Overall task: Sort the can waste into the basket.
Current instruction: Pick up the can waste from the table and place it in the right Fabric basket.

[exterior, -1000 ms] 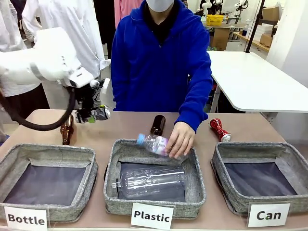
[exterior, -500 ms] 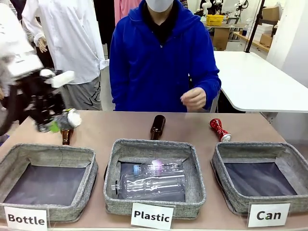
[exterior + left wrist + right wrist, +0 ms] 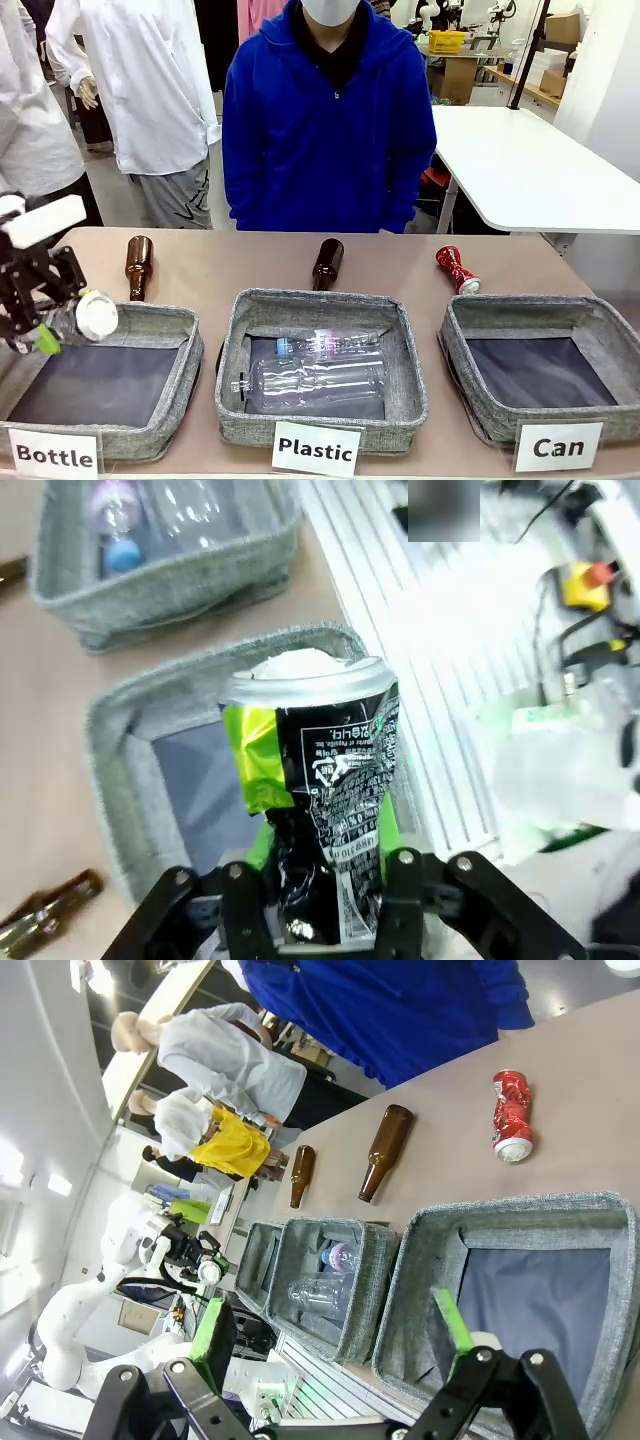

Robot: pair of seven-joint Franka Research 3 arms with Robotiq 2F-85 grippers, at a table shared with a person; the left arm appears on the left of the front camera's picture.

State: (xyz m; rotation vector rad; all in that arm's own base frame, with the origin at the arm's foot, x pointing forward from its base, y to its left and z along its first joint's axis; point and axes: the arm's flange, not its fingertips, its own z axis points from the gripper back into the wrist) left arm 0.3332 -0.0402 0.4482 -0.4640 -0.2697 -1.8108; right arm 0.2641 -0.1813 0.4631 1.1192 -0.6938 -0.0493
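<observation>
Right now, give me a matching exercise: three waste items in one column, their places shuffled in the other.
1. crushed black metal can
2. crushed shiny red metal can
3. large clear plastic bottle

A. inside the grey woven basket labelled Plastic
B. on the table behind the grey woven basket labelled Can
C. clamped in the left gripper

Pairs: 1-C, 2-B, 3-A

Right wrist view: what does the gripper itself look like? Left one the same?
Right gripper: black linkage fingers with round silver pivot bolts and bright green pads at the tips. Left gripper looks alike: black bolted links, green pads.
</observation>
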